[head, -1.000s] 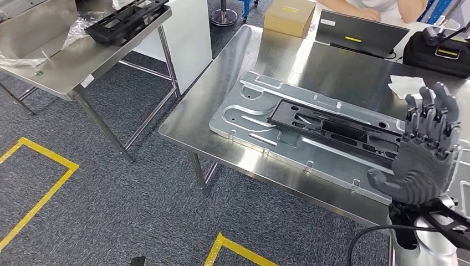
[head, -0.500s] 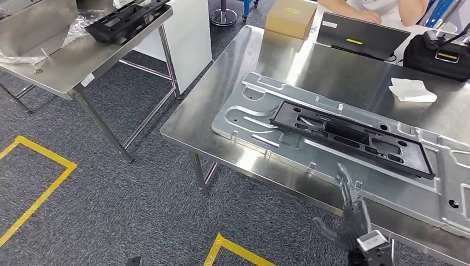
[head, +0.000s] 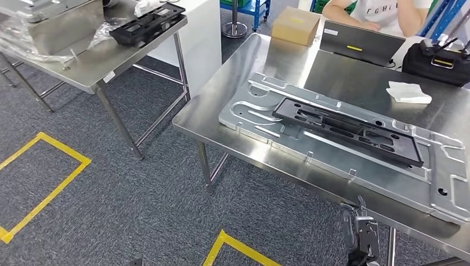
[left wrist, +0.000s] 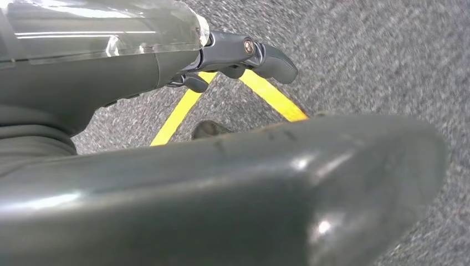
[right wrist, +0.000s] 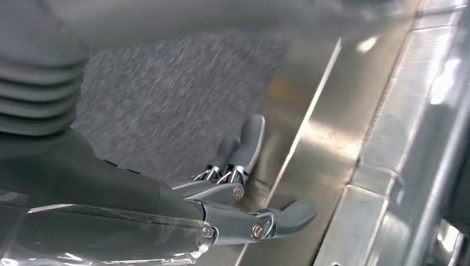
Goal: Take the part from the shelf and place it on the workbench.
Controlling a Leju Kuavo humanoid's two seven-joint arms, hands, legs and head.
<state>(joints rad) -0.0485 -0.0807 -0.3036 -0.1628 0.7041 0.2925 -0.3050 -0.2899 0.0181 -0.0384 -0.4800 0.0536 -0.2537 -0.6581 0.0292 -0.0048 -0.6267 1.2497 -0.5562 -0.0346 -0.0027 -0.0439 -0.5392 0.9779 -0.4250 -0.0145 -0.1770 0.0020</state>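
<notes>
Both hands empty, fingers apart: right hand [right wrist: 244, 183] beside workbench [head: 288, 61] edge, left hand [left wrist: 233, 55] above floor.

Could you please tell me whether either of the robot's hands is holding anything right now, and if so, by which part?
Nothing is held: the right hand and left hand are empty, fingers apart.

Dark letters reading "FGHI", cut off at the edges, stand on the chest of the person's white T-shirt [head: 382, 10], far across the steel workbench from the right hand [head: 360, 233]. The yellow labels on the brown cardboard box [head: 299, 25] and the dark grey laptop lid [head: 360, 40] are too small to read.
</notes>
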